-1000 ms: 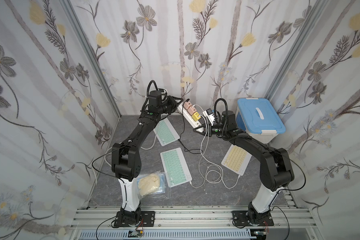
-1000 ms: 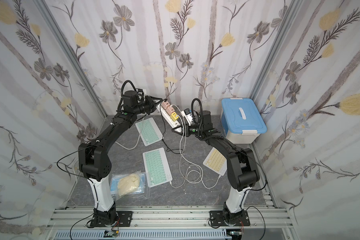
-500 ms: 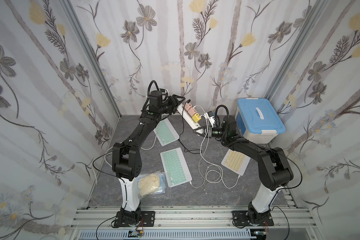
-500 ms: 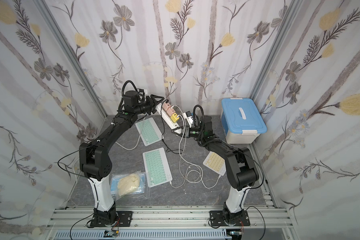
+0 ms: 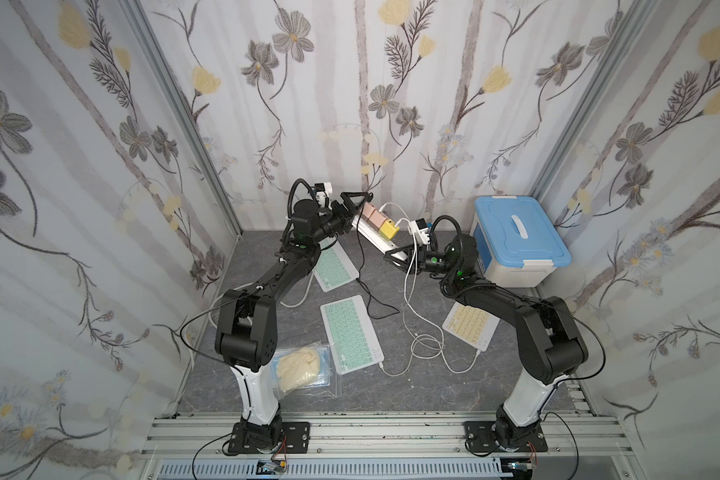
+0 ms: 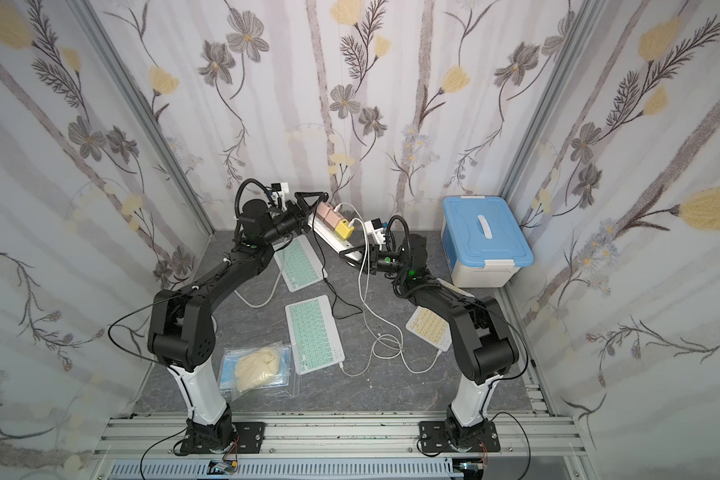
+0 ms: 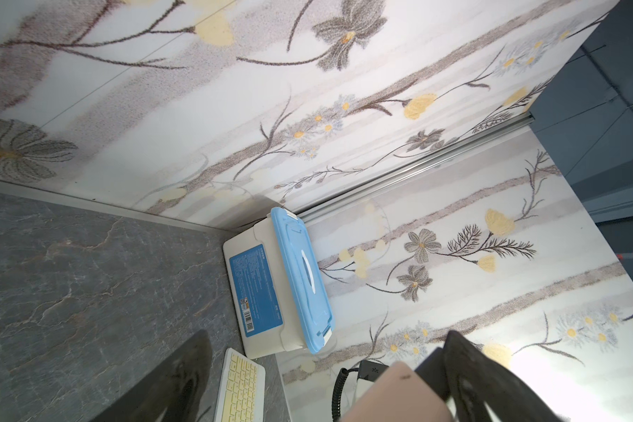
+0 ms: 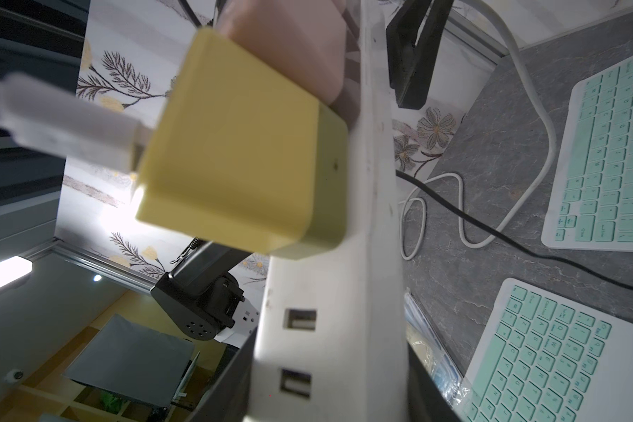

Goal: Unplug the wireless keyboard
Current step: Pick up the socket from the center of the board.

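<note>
Three wireless keyboards lie on the grey table: a mint one at the back (image 5: pixel 335 266), a mint one in front (image 5: pixel 352 332) and a yellow one (image 5: pixel 470 326). A white power strip (image 5: pixel 375 237) hangs tilted above them, and my right gripper (image 5: pixel 395 257) is shut on its near end (image 8: pixel 329 365). A yellow charger (image 8: pixel 242 146) with a white cable and pink chargers (image 5: pixel 373 212) are plugged into it. My left gripper (image 5: pixel 359 207) is open at the strip's far end, with a pink charger (image 7: pixel 399 394) between its jaws, close to one finger (image 7: pixel 483 380).
A white box with a blue lid (image 5: pixel 516 237) stands at the back right. A clear bag holding something cream (image 5: pixel 302 365) lies front left. White cables (image 5: pixel 425 345) loop between the front keyboards, and a black cable (image 5: pixel 371 299) crosses the table.
My left gripper has opened wide around the pink charger. My right gripper has kept its hold on the strip and risen slightly.
</note>
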Available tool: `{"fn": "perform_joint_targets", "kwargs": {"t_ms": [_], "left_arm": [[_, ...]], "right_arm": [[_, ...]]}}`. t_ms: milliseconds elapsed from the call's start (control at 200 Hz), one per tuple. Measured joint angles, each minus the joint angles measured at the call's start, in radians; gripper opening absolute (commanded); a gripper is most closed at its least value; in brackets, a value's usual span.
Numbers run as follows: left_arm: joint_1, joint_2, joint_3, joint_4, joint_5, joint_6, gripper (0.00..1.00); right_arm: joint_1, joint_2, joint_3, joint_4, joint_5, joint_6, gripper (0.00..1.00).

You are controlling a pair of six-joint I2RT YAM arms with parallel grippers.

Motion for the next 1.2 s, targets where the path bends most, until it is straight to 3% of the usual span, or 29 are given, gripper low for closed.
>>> {"fn": "perform_joint_targets", "kwargs": {"t_ms": [225,385,574,779,1009,1134,1199], "left_arm": [[-0.002,-0.014,-0.087,0.219,-0.037,-0.080,0.99],[-0.002,-0.015,-0.125,0.343,-0.073,-0.117,0.88],[-0.002,-0.029,-0.150,0.369,-0.118,-0.117,0.59],[-0.003,-0.020,-0.145,0.383,-0.140,-0.118,0.46],[-0.008,-0.010,-0.127,0.399,-0.153,-0.156,0.01],[-0.008,-0.017,-0.126,0.383,-0.153,-0.145,0.00],[-0.008,-0.031,-0.126,0.356,-0.158,-0.132,0.00]], "right_arm": [[0.003,0.015,-0.012,0.154,0.028,0.178,0.00],[0.003,0.030,-0.021,0.228,0.050,0.287,0.00],[0.004,0.035,-0.026,0.288,0.064,0.314,0.00],[0.009,0.047,-0.026,0.338,0.076,0.346,0.00],[0.011,0.058,-0.024,0.367,0.094,0.363,0.00],[0.013,0.058,-0.023,0.359,0.093,0.351,0.00],[0.013,0.057,-0.016,0.341,0.087,0.336,0.20]]}}
